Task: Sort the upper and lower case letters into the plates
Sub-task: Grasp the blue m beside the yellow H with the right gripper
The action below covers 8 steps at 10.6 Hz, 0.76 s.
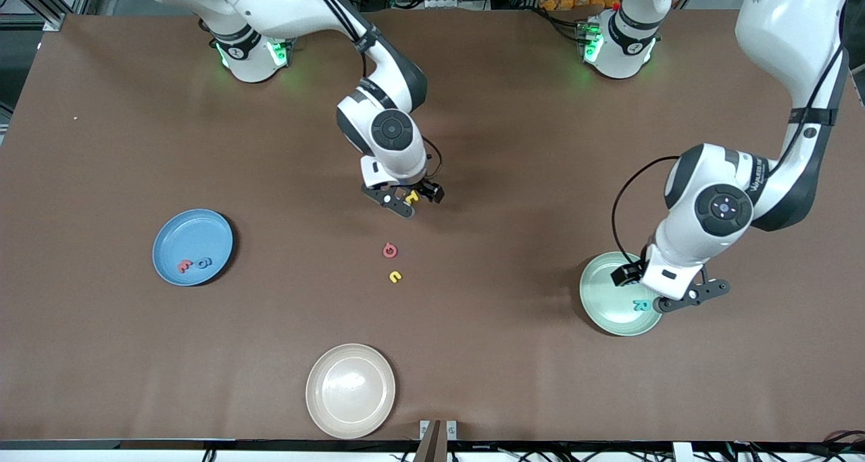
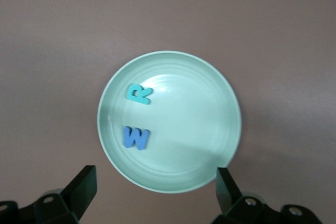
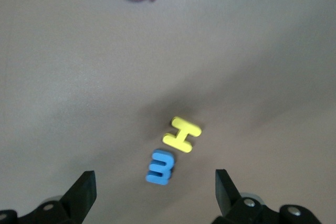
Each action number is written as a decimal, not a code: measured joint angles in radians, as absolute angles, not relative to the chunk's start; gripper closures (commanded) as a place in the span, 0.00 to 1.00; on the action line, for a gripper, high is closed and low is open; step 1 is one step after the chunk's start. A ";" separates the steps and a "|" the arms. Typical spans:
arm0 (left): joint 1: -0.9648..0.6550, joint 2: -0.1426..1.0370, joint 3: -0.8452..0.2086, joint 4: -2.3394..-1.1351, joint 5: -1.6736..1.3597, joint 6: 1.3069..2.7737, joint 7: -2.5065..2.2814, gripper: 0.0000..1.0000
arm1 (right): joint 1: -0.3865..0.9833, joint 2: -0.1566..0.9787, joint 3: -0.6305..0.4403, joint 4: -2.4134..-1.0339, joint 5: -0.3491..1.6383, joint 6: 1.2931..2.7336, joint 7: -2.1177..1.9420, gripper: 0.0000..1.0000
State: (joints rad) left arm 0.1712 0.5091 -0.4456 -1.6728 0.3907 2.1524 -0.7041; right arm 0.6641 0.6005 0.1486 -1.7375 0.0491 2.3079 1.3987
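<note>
Left claw hangs spread and empty over the pale mint green round plate holding teal "R" and blue "W"; right claw, spread wide, hovers above yellow "H".

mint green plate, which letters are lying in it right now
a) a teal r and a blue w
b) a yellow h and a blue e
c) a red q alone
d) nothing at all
a: the left wrist view shows a teal R and a blue W lying apart in the mint green plate, with the open left gripper over it.
</note>
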 measured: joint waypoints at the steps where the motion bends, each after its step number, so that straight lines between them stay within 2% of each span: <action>1: 0.171 0.501 -0.456 -1.673 0.391 2.149 -0.704 0.00 | 0.676 0.617 0.148 -1.738 0.049 2.334 1.460 0.00; 8: 0.171 0.458 -0.537 -1.657 0.391 2.136 -0.681 0.00 | 0.701 0.641 0.147 -1.798 0.049 2.451 1.657 0.00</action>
State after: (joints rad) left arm 0.1709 0.4584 -0.5367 -1.6568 0.3907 2.1362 -0.6811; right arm 0.7014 0.6407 0.1475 -1.7985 0.0493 2.4511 1.6567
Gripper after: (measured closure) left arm 0.000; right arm 0.000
